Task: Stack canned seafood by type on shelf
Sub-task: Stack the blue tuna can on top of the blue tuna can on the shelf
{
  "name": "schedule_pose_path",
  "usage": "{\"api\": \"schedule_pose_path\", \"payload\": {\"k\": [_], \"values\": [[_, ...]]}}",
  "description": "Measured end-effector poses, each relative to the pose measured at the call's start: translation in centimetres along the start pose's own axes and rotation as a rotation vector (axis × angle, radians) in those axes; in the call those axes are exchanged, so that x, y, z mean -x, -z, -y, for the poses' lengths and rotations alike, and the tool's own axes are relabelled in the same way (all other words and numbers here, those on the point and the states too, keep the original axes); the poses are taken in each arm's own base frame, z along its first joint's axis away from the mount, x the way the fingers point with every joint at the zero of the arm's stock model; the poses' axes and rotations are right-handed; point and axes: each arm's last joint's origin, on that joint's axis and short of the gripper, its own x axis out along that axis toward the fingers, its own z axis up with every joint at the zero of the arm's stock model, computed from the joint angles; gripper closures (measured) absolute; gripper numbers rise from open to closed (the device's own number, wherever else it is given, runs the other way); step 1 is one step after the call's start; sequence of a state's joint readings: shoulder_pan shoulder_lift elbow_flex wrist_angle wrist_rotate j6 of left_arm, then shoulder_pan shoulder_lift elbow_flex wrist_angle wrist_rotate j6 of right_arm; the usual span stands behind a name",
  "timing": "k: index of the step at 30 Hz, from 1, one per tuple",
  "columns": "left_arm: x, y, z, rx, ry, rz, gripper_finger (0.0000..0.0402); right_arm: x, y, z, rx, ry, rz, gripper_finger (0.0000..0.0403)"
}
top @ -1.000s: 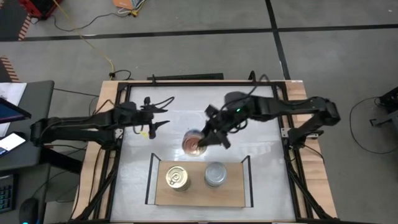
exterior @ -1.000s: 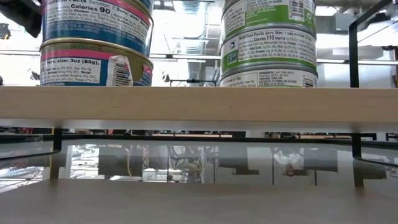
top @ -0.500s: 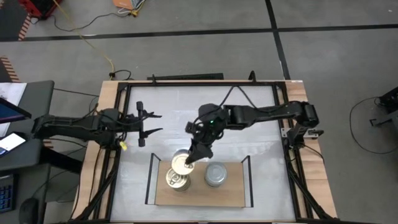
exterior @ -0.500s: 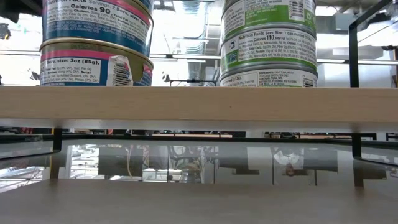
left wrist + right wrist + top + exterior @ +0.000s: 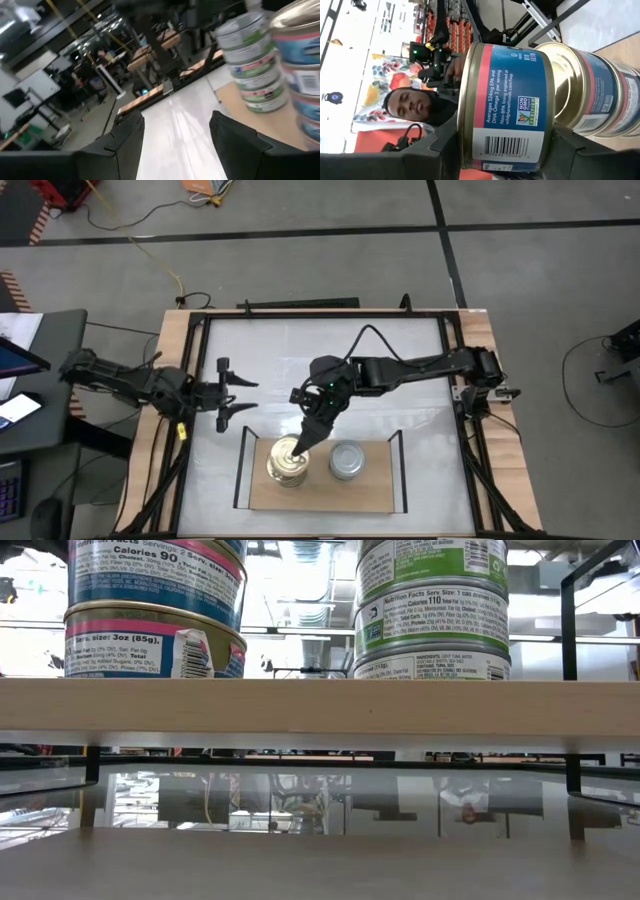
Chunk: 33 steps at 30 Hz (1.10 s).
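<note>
1. Right gripper [image 5: 300, 446] is seen clamped on a gold-lidded can [image 5: 502, 106], its two fingers pressed on opposite sides of the blue and pink label band.
2. The held can is carried over the gold-lidded stack [image 5: 287, 463] at the left half of the shelf [image 5: 370, 490]. In the right wrist view its flat face lies close to the stack's top lid, apparently just short of seating; contact cannot be confirmed.
3. The relation governing the coming move is judged to be alignment: the can's round axis must stand upright and centred on the stack directly beneath the gripper before release.
4. A silver-lidded stack [image 5: 346, 460] with green labels is noted just beside, on the shelf's right half, apart from the held can.
5. Left gripper [image 5: 234, 387] is found with fingers spread and empty, well off toward the table's left edge; the right arm is clearly nearer.
</note>
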<state>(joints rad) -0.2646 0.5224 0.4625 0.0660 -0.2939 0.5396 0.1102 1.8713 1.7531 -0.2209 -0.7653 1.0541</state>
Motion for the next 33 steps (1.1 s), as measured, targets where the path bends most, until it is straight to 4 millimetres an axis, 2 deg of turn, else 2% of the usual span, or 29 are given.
{"api": "schedule_pose_path", "payload": {"k": [14, 33], "values": [[0.4, -1.0, 0.9, -0.038, 0.067, 0.084, 0.0187, -0.1, 0.0, 0.1, -0.099, 0.025, 0.043, 0.0162], [0.5, -1.1, 1.2, -0.001, 0.102, 0.097, 0.0187, -0.4, 0.4, 0.3, -0.092, 0.073, 0.057, 0.0160]]}}
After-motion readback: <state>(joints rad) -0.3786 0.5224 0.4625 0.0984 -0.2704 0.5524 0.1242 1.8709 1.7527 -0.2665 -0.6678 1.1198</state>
